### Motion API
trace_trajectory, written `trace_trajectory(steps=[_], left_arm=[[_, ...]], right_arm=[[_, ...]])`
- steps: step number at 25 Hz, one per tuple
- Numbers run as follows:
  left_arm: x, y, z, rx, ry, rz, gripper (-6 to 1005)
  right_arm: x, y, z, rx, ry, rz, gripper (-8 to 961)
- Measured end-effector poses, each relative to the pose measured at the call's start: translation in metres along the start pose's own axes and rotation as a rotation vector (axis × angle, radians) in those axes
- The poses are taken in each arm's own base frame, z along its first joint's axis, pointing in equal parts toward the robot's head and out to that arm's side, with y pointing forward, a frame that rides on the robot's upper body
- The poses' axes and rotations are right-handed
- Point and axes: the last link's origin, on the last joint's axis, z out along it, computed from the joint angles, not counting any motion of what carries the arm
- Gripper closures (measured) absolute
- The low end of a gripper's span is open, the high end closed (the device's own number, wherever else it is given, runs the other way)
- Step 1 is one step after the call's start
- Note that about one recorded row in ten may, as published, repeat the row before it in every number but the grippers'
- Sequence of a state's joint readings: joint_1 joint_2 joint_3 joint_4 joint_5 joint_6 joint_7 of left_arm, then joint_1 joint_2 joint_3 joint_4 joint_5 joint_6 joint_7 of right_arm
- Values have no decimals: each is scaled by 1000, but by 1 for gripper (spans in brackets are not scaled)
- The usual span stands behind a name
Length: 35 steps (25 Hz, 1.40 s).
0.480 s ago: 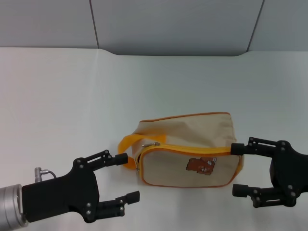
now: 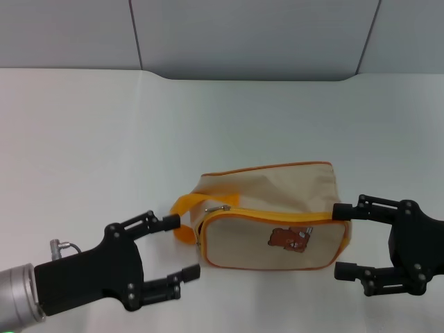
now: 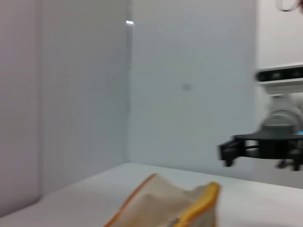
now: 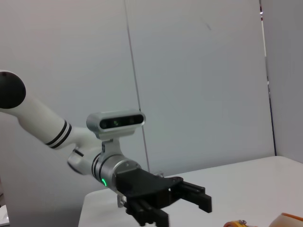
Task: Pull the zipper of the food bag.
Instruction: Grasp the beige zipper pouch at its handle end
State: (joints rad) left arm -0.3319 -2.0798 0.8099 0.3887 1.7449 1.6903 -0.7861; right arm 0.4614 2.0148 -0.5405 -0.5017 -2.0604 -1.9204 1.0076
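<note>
The beige food bag [image 2: 277, 191] with orange-yellow piping and a brown bear patch [image 2: 289, 238] lies on the white table, front panel facing me. The silver zipper pull [image 2: 220, 207] sits at the front panel's upper left corner, beside the orange strap handle [image 2: 182, 207]. My left gripper [image 2: 182, 248] is open and empty, just left of the bag's strap end. My right gripper [image 2: 342, 241] is open, its fingers at the bag's right end, not closed on it. The bag's end shows low in the left wrist view [image 3: 161, 205], with the right gripper [image 3: 226, 152] beyond it.
The white table [image 2: 104, 139] spreads wide around the bag, with a grey wall [image 2: 250, 35] behind its far edge. The right wrist view shows the left gripper [image 4: 187, 201] and its arm across the table.
My left gripper has moved slightly toward the back of the table, beside the bag's strap end. The right gripper and the bag have not moved.
</note>
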Motion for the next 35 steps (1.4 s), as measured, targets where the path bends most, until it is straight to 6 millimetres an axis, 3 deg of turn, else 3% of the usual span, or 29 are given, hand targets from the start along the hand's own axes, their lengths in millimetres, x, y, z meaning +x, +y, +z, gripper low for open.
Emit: trace_trajectory(steps=[7,14,15,22,35], left_arm=[[-29,14,14,182,26,47,191],[-41,24,25,260,16,64,193],[-46,27,37,313,-1,73,193],[-48,22,50,398,-20,45,195],[-45,18,66,365,-32,34,199]], right_arm=[[4,0,4,20,2,8,111],[3,-1,6,21,-5,5,111],[2,-1,7,24,-7,2,111],[3,-3,8,35,-2,0,110],[7,-8,13,82,4,2,111]])
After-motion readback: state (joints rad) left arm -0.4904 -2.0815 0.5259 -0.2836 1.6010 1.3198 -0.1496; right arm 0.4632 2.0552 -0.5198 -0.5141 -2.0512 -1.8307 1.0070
